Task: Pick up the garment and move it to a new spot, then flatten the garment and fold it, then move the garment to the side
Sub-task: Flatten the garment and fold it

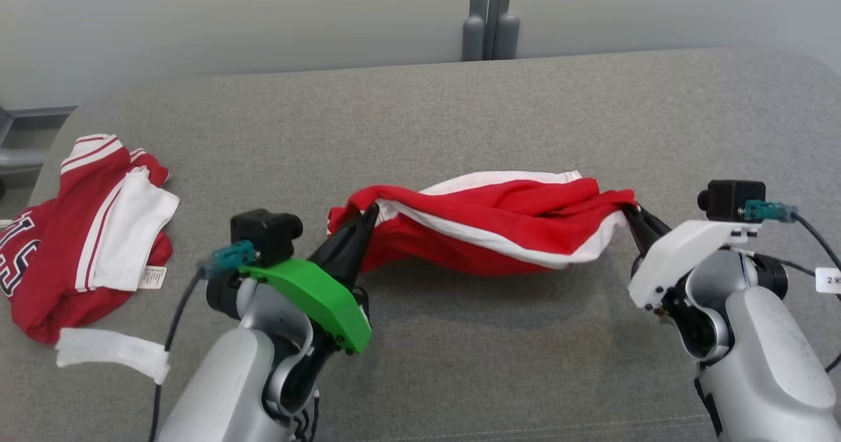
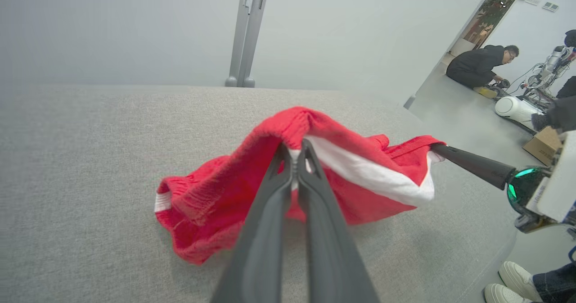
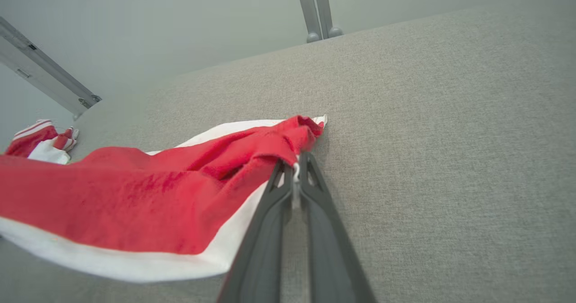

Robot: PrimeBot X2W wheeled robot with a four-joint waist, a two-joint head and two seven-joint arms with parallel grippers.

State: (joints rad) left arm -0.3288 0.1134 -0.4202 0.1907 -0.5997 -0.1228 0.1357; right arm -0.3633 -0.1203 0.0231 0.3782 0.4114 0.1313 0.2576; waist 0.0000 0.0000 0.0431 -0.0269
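Both grippers hold the red garment (image 1: 486, 225) by its ends: the left gripper (image 1: 370, 215) has its fingers pressed together on a fold at the left end, and the right gripper (image 1: 631, 213) pinches the bunched cloth at the right end. The garment hangs between them as a sagging, twisted band over the middle of the grey padded surface (image 1: 525, 100) (the shadow beneath suggests most of it is lifted clear). This looks like the carrying step, or the start of flattening. The next move calls for both arms to travel together with the cloth taut, then lower it so it spreads rather than bunches. A second red-and-white jersey (image 1: 85, 245) lies crumpled at the far left, a white strip (image 1: 112, 353) beside it; drifting left would risk overlapping them. A person's shoes (image 2: 513, 282) stand beyond the surface's right edge.
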